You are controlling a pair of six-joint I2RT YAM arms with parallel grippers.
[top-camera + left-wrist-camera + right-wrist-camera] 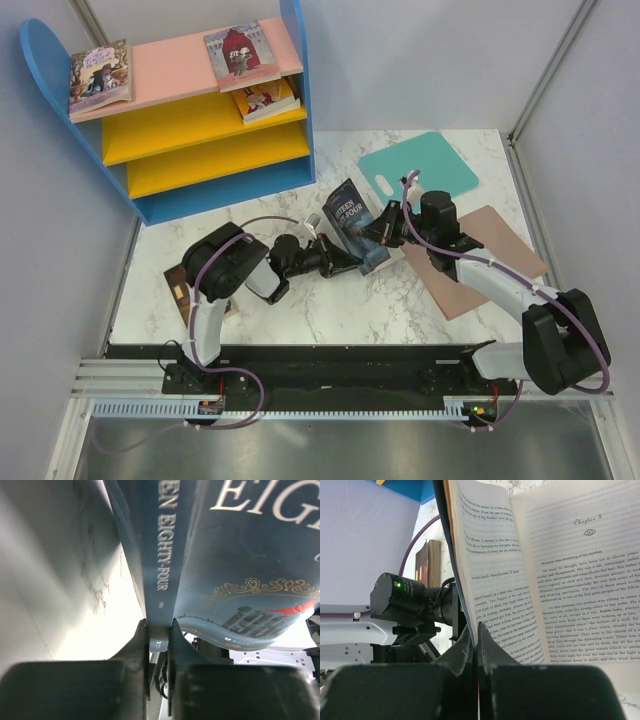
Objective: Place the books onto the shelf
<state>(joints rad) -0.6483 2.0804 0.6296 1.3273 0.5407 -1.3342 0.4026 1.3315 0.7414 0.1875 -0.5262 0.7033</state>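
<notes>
Top external | navy book (352, 222) | open | long axis near-to-far, angled left

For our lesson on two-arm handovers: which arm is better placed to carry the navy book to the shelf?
Left. The left gripper pinches the navy book by its spine, and the shelf stands on its side of the table. The right gripper clamps only the front cover and a few pages.

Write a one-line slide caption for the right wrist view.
Right pincer shut on the front cover and a thin sheaf of pages of the open book, Chapter 3 showing, the black left arm behind.
</notes>
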